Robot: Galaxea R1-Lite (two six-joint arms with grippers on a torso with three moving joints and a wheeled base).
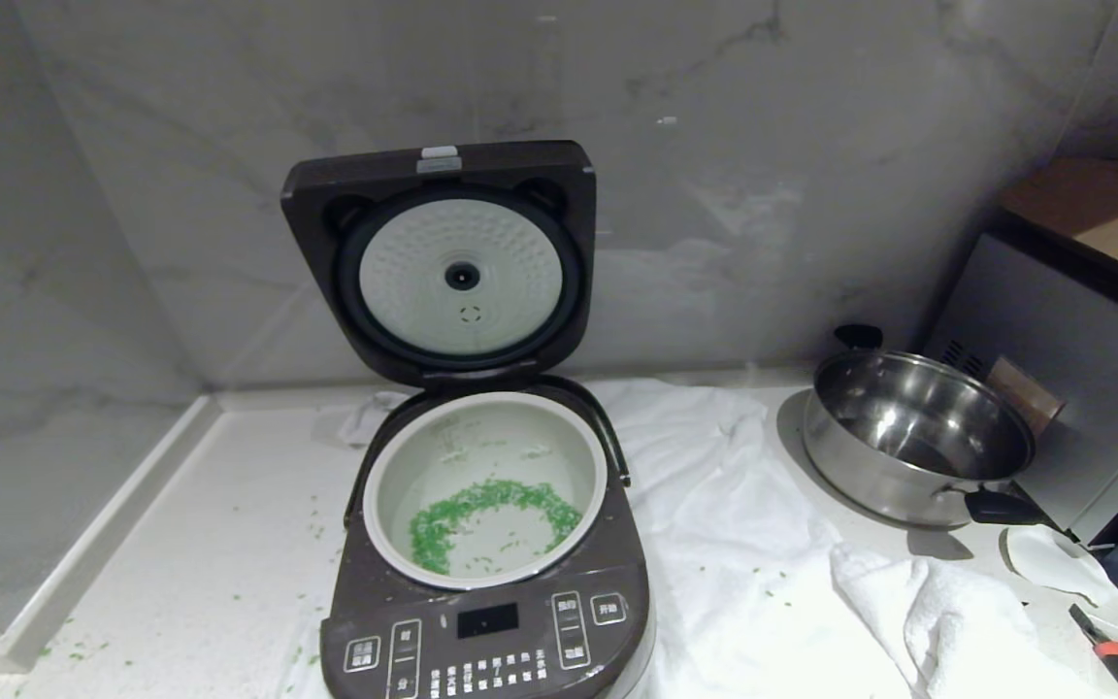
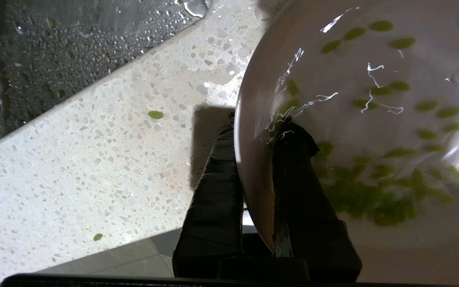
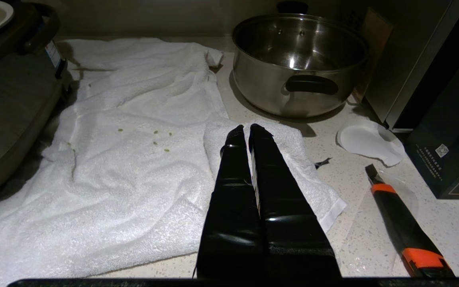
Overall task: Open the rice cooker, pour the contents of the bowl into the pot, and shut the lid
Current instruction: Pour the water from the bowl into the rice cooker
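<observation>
Pinching the bowl [image 2: 373, 99] rim, left gripper [image 2: 261, 131] one finger inside, one outside

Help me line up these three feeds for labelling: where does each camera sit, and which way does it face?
Head: up high, looking down at the open rice cooker; no arm shows.
Left wrist: behind the left gripper, facing the counter; fingers clamp the bowl rim.
Right wrist: behind the shut right gripper, low over the towel, facing the steel pan.
Head and right wrist share cooker, towel and pan.
</observation>
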